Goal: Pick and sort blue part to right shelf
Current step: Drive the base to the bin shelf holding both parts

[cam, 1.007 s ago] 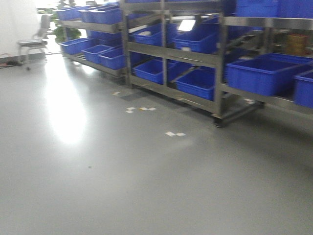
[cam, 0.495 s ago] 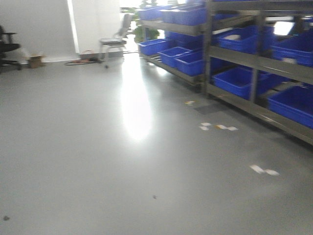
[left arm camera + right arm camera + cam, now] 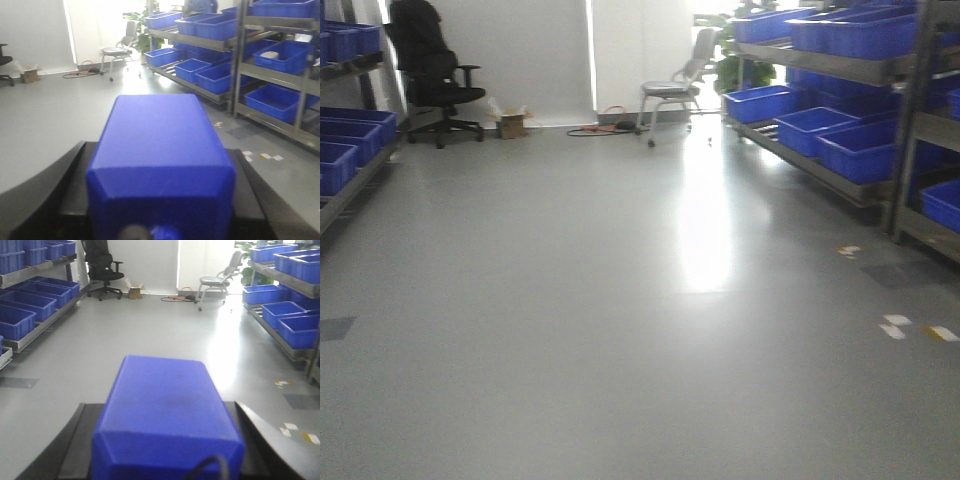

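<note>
A blue box-shaped block point(image 3: 159, 150) fills the lower middle of the left wrist view, flanked by black parts point(image 3: 40, 195). A like blue block point(image 3: 167, 415) sits the same way in the right wrist view, with a thin dark cable point(image 3: 210, 467) curling over its near end. On my left gripper point(image 3: 159, 210) and right gripper point(image 3: 167, 455) no fingertips can be made out, and it is unclear whether these blocks are the blue part. The right shelf point(image 3: 840, 165) of metal racks with blue bins point(image 3: 855, 35) runs along the right of the front view.
Grey floor point(image 3: 620, 300) stretches ahead with tape marks point(image 3: 910, 328) near the right rack. A left shelf with blue bins point(image 3: 345, 150) stands at the left edge. A black office chair point(image 3: 430, 70), a cardboard box point(image 3: 512, 122) and a grey chair point(image 3: 675, 95) stand by the far wall.
The front view has swung left. The rack that filled the middle now sits at the right edge, and the far wall, office chair and left shelf have come into view.
</note>
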Controlling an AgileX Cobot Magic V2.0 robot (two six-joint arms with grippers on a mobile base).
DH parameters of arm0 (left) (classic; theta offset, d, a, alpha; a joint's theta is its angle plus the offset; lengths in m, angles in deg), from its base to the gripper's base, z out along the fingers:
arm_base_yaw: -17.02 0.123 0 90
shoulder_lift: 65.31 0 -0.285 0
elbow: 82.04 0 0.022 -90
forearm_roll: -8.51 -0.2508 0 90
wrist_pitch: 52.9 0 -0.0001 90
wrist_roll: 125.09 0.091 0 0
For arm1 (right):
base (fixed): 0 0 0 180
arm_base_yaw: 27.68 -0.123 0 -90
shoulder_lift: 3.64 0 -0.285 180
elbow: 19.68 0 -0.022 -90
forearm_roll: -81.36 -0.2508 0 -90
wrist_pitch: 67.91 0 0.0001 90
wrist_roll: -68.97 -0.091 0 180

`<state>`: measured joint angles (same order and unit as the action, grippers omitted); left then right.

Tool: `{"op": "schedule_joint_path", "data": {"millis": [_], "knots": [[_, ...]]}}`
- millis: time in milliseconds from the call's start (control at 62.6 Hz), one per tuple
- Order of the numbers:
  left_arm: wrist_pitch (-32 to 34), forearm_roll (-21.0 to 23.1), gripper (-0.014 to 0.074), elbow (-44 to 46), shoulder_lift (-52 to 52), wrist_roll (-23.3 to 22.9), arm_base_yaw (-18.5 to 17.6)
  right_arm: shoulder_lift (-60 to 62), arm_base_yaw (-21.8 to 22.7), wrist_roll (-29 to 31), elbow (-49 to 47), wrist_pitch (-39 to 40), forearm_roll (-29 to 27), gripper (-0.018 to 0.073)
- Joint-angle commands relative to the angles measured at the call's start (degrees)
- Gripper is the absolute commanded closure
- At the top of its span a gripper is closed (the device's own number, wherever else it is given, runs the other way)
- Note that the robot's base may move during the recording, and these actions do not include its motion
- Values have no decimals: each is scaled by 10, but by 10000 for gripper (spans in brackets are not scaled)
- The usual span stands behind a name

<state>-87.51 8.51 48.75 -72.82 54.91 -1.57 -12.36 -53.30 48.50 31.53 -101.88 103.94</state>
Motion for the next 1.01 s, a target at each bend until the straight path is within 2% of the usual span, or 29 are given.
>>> {"op": "schedule_joint_path", "data": {"millis": [0,991], "knots": [[54,0,316,16,11,-4,0,-10,0,4,-16,49,17,415],[54,0,316,16,11,-4,0,-10,0,4,-16,49,17,415]]}}
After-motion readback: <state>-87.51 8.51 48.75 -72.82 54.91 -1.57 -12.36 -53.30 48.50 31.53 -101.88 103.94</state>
